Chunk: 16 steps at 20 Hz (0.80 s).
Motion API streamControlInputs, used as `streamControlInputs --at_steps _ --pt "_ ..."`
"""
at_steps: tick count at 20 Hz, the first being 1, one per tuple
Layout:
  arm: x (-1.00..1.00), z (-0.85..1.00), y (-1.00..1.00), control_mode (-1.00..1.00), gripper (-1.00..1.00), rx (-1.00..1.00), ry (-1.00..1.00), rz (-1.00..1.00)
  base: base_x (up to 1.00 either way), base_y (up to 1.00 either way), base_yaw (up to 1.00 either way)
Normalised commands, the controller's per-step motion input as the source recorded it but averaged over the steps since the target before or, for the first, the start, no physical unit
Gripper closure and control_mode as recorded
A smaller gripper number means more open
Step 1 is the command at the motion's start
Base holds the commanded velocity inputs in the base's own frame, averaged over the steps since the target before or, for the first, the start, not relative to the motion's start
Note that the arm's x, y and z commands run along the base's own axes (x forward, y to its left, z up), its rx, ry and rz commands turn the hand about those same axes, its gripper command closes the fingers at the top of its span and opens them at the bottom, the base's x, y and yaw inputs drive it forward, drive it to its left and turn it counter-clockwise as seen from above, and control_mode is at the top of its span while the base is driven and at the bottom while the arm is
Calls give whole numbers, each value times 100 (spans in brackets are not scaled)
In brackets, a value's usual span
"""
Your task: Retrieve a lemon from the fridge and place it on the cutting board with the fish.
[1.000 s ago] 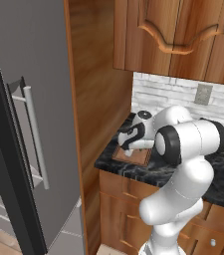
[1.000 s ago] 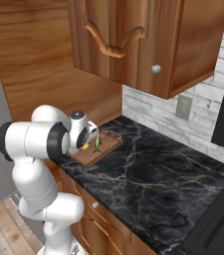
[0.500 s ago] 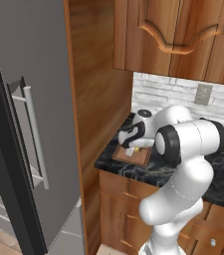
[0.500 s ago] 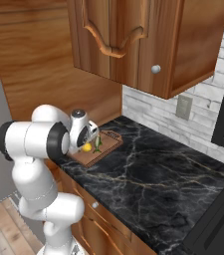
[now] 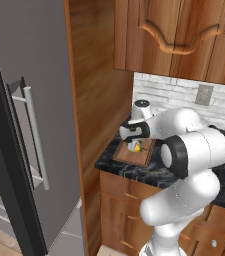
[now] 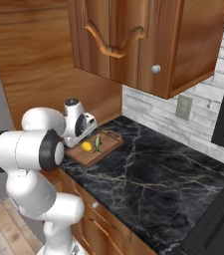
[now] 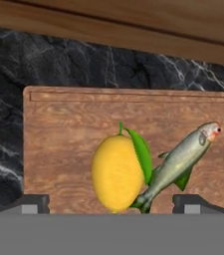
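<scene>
Lemon (image 7: 115,172) count: we see one, lying on the board (image 7: 58,134) at the centre of the hand view, its leaf touching the single fish (image 7: 183,159) just to its right. We count one board, with bare wood left of the lemon and along its far edge, on the black bench (image 6: 153,184). Our end effector (image 7: 111,204) hangs just above the lemon, fingers (image 7: 31,203) spread wide on either side, holding nothing. In the right base view, open bench fills the lower right. One fridge (image 5: 29,125) stands at the left of the left base view.
</scene>
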Motion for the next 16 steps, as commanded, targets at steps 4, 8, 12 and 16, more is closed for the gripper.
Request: streamControlInputs --at_steps 4,8,12,16 --pt "-52 20 0 -100 -100 -1 6 0 0 0 0" --pt "-80 25 0 -100 -100 0 4 -4 0 0 0" --pt "-93 29 0 -100 -100 0 1 -7 0 0 0" --pt "-80 35 0 -100 -100 0 -1 -24 0 0 0"
